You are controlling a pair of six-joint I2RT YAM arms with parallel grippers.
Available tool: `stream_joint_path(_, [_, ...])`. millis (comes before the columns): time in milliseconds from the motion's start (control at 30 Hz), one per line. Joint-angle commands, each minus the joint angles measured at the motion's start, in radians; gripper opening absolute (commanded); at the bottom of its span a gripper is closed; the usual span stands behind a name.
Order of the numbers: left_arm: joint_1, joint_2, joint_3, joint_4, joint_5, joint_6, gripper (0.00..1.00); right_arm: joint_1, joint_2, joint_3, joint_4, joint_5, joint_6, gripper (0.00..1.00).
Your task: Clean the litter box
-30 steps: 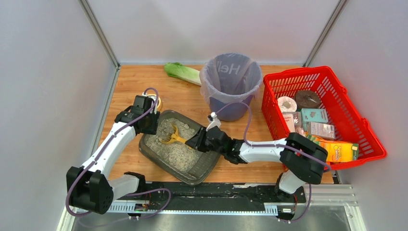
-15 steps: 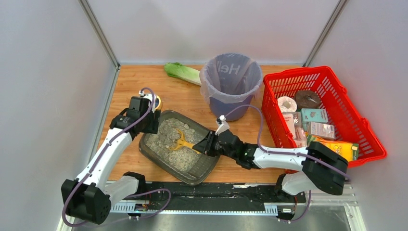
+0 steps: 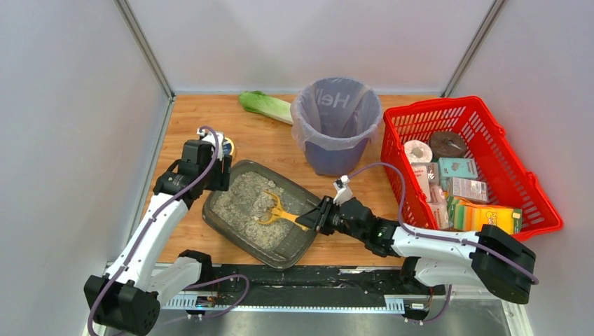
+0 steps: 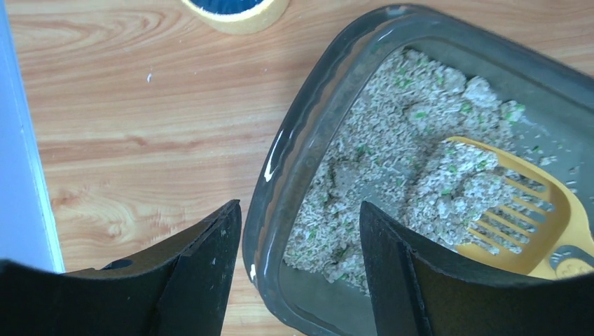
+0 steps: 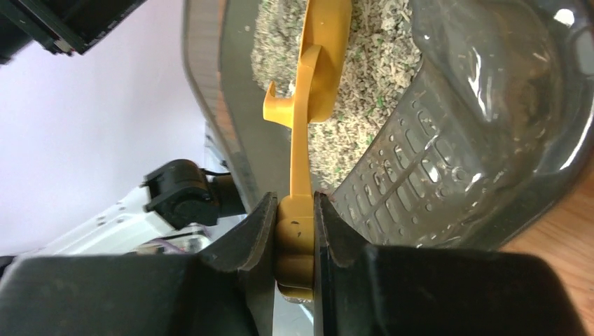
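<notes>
left pincer [image 4: 300,210] opened, let box [image 4: 280,161] go | right pincer [image 5: 294,203] gripped scoop [image 5: 315,63], pulled it back | scooping went on

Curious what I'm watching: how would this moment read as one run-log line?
left hand: open, astride litter box rim | right hand: shut on yellow scoop handle | scoop head: in the litter

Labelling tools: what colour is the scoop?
Yellow scoop; clearest in the right wrist view.
</notes>
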Motion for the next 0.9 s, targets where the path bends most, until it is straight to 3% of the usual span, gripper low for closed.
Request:
stream_joint_path(0, [-0.005,-0.004,0.107,0.052,0.065,-0.016,0.71,-0.056,-0.073,-0.114,0.242,-0.077,0.111,0.00])
stream_joint_path(100, [-0.005,0.003,0.145,0.065,0.065,-0.008,0.71,-0.076,-0.132,-0.168,0.336,-0.062,0.139,0.00])
stream_joint_path(500, [-0.005,0.011,0.075,0.088,-0.004,0.027,0.71,-0.080,-0.352,-0.185,0.235,-0.061,0.120,0.00])
stream_joint_path(867, [-0.005,-0.023,0.056,0.095,-0.023,0.029,0.71,-0.079,-0.410,-0.240,0.277,-0.015,0.180,0.00])
